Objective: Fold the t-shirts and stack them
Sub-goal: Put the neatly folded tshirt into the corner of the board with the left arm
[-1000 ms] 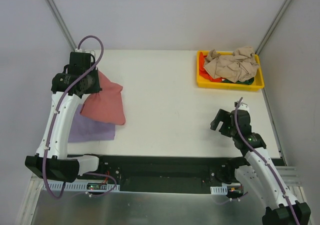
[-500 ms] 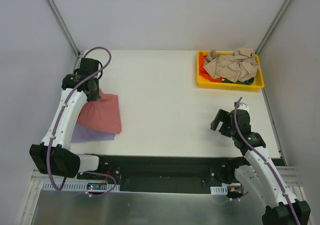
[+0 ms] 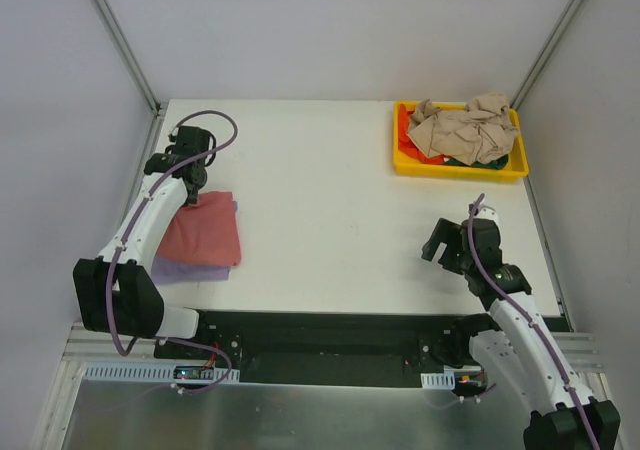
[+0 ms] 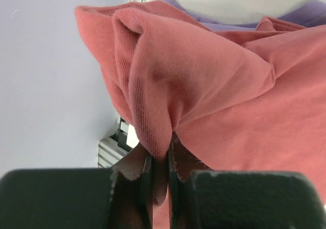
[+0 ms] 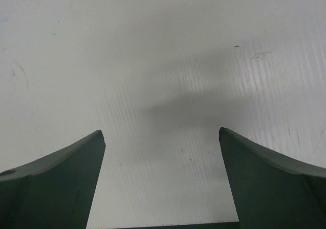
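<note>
Now that the left arm has swung down, the red-pink t-shirt (image 3: 205,235), hanging in the air a second ago, has its lower part down on the lavender t-shirt (image 3: 180,271) at lower left of the top view. Stack is nearly two high. The left claw (image 4: 160,160) is still clamped on a pinch of its upper edge, so letting go looks due. At lower right the right claw (image 3: 443,242) stands wide apart, idle over the bare counter (image 3: 320,170). At upper right the yellow tray (image 3: 460,173) holds the beige t-shirt (image 3: 465,130), crumpled over others. Plenty left.

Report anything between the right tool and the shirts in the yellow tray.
Nothing visible on the table between the open right tool and the yellow tray; only the tray's low wall rings the beige shirt.
</note>
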